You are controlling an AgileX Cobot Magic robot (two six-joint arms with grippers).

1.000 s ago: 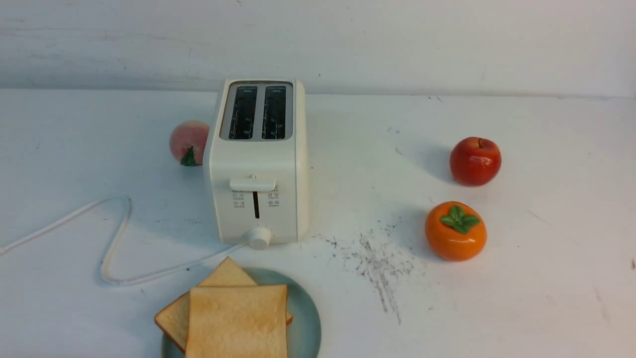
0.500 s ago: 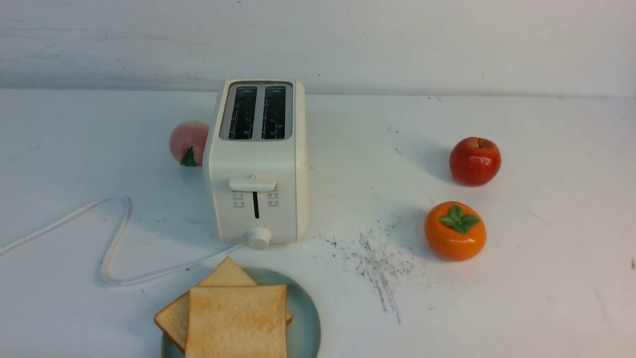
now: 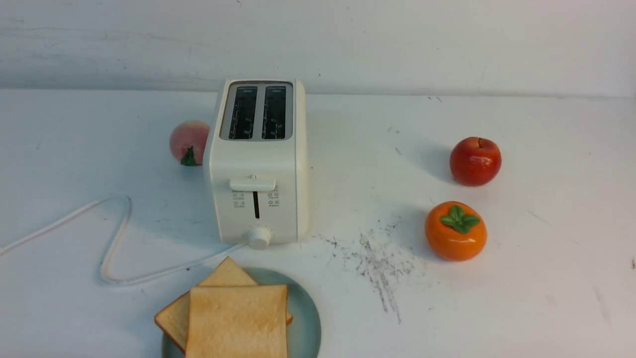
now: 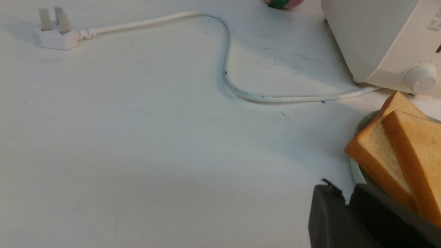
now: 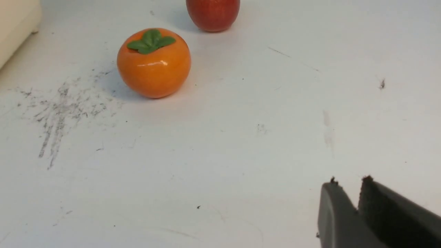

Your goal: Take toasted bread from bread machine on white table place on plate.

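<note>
Two slices of toasted bread lie overlapping on the plate [image 3: 305, 318] at the near edge of the white table [image 3: 546, 278]: the top slice [image 3: 237, 320] over the lower slice [image 3: 226, 273]. The bread machine [image 3: 258, 164] stands behind the plate, both slots empty and dark. Neither gripper shows in the front view. In the left wrist view my left gripper [image 4: 346, 193] is shut and empty, close beside the toast [image 4: 375, 151] and the plate's rim [image 4: 355, 172]. In the right wrist view my right gripper [image 5: 348, 182] is partly open and empty over bare table.
A peach [image 3: 189, 141] sits left of the toaster. A red apple [image 3: 475, 161] and an orange persimmon [image 3: 455, 230] sit at the right. The white cord [image 3: 117, 238] loops left to a plug [image 4: 55, 34]. Dark scratch marks [image 3: 377, 263] lie right of the plate.
</note>
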